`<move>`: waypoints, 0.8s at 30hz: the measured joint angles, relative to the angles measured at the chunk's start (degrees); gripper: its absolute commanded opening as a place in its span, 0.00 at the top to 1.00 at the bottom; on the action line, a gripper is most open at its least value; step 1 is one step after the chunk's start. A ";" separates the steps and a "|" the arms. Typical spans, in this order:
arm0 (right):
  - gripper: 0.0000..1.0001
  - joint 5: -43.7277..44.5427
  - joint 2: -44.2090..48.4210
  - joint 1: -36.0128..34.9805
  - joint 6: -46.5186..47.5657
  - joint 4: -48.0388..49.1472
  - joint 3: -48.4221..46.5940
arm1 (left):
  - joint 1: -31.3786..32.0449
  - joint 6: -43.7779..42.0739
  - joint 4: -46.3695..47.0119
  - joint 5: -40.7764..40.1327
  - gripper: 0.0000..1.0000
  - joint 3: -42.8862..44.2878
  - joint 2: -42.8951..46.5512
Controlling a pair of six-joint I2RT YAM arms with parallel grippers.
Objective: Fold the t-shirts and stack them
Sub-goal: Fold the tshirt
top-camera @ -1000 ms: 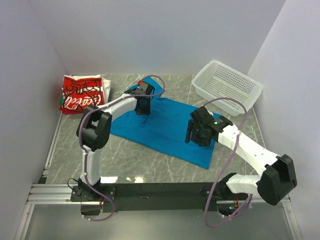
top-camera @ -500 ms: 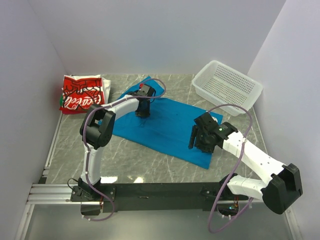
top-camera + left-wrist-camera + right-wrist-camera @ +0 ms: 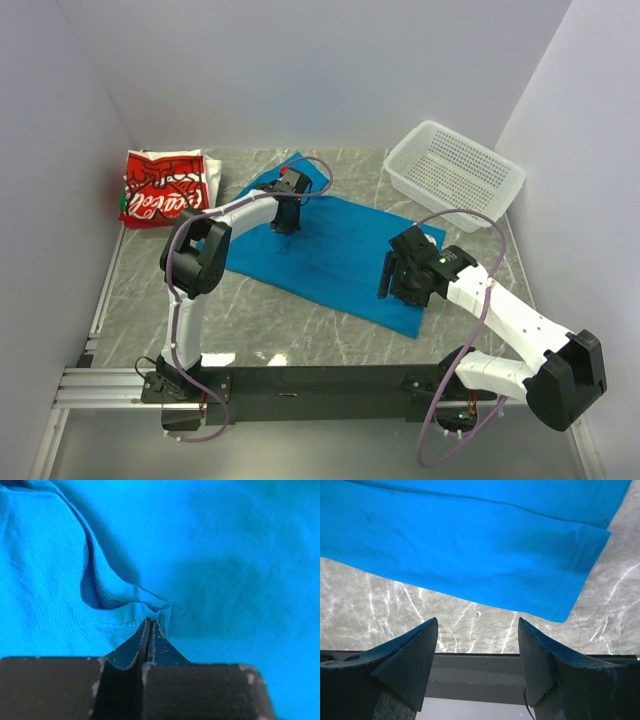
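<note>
Blue shirt [image 3: 330, 255]: spread flat on the middle of the bench [image 3: 260, 310], slanting from far left to near right.
Red shirt [image 3: 160, 187]: folded, in the far-left corner, well apart from the blue one.
Left claw [image 3: 150, 630]: closed, its tips pinching a small raised ridge of blue cloth well inside the shirt's left part.
Right claw [image 3: 477, 625]: wide open, holding nothing, over the shirt's near-right corner.
Handling: likely light, thin and limp; it should drape and wrinkle rather than keep a shape, and could drag on the stone.
Where to hold: probably at hems or corners, catching both layers, one claw at each end so the fold lands straight.
</note>
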State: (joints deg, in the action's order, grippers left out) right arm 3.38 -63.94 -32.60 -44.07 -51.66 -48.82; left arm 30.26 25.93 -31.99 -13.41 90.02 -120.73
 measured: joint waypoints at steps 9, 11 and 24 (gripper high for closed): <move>0.28 0.02 0.48 0.00 -0.02 -0.24 0.48 | 0.00 0.11 3.13 1.60 1.00 -2.80 1.66; 0.29 0.02 0.83 0.00 -0.02 -0.24 0.48 | 0.00 0.17 3.63 2.43 1.00 -3.67 2.78; 0.28 0.00 3.39 0.00 -1.22 -0.55 3.04 | 0.63 0.02 6.12 6.21 0.96 -5.49 4.04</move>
State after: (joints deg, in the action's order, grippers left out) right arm 3.38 -60.55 -32.60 -45.30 -52.21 -45.78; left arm 30.89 25.96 -25.87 -7.20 84.53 -116.68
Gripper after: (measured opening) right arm 0.715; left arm 0.012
